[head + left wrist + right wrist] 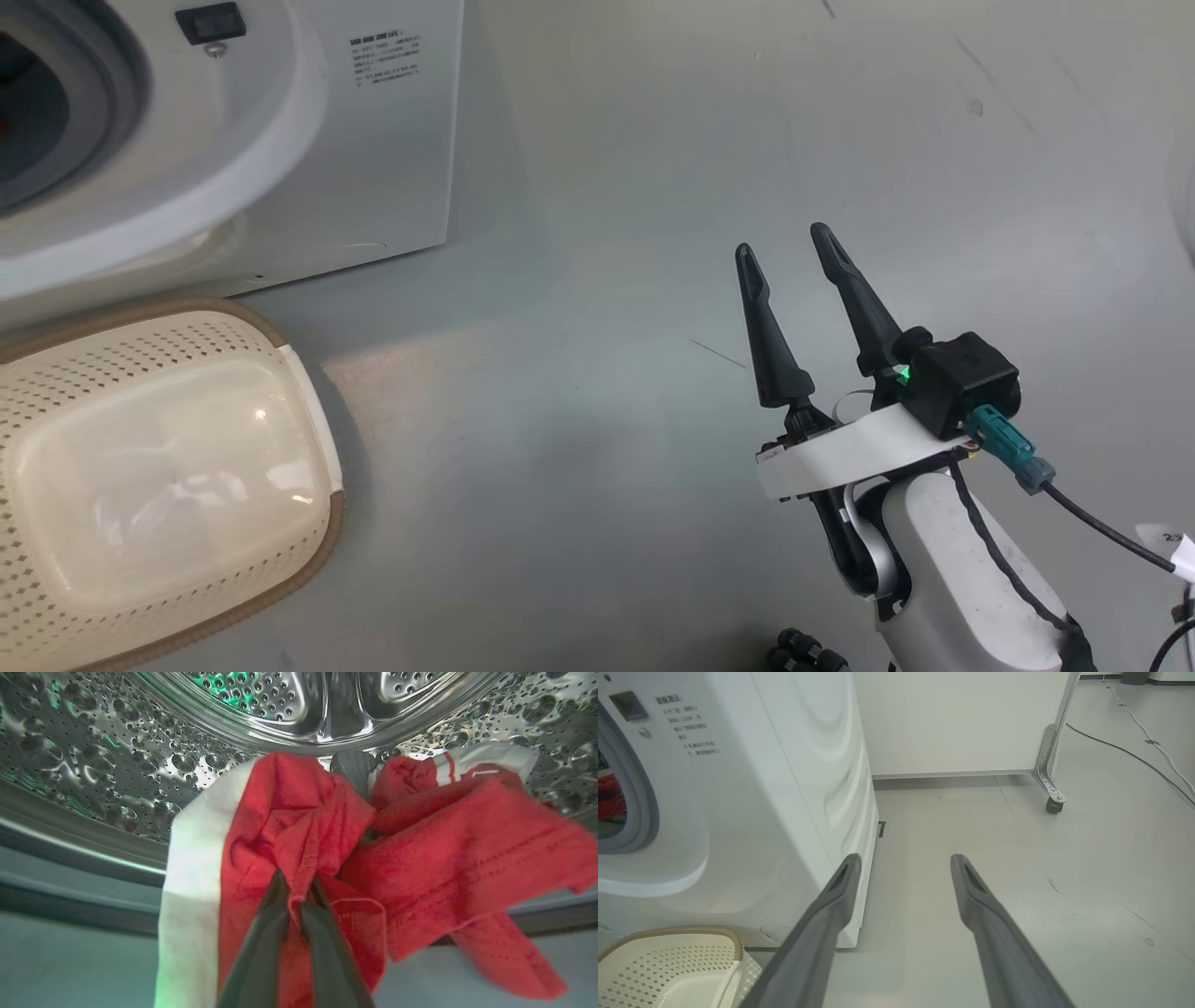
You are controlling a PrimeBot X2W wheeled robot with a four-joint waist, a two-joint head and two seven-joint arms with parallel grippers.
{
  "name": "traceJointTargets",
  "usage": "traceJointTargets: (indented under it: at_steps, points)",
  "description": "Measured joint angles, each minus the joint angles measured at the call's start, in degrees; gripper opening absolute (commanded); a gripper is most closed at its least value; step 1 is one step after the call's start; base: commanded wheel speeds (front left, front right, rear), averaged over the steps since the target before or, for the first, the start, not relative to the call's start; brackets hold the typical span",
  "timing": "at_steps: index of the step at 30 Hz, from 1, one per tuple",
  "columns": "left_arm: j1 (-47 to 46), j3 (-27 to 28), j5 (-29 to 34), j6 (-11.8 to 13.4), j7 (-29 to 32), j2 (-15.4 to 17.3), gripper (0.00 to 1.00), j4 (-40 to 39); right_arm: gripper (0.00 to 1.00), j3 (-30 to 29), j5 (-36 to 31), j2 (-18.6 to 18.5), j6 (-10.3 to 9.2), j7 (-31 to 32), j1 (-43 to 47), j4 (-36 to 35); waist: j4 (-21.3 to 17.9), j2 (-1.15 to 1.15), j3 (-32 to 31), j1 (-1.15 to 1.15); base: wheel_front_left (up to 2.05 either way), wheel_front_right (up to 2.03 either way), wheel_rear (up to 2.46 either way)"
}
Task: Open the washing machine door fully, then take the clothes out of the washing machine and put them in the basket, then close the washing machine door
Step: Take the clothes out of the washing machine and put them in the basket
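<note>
Red clothes (467,858) sat pinched in the left end effector (296,882); pulling slowly past the drum (93,742) seemed wise.

The pale grey floor (607,420), scuffed with fine dark marks, carries the washing machine (392,168) and, just before its front, the basket (168,485). Near the floor's wall edge rest a castor (1053,806) and loose cables (1111,743).

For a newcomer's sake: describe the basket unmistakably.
Start at the big white front-loading washing machine. On the grey floor just before its front stands a cream plastic basket, a rounded rectangle. Its perforated walls and brown woven-look rim set it apart from the smooth machine and floor.
</note>
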Motion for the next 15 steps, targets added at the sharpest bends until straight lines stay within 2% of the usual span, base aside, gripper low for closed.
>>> traceJointTargets:
  at_steps: [15]
  points:
    - [6.28, -0.80, -2.00, -3.79, -10.82, -6.42, 0.00, 2.82, 1.00, -3.78, -1.88, -0.07, 0.67, 0.00, 0.43, 3.11, 4.61, 0.00, -7.42, 0.00, 0.00, 0.00, 0.00]
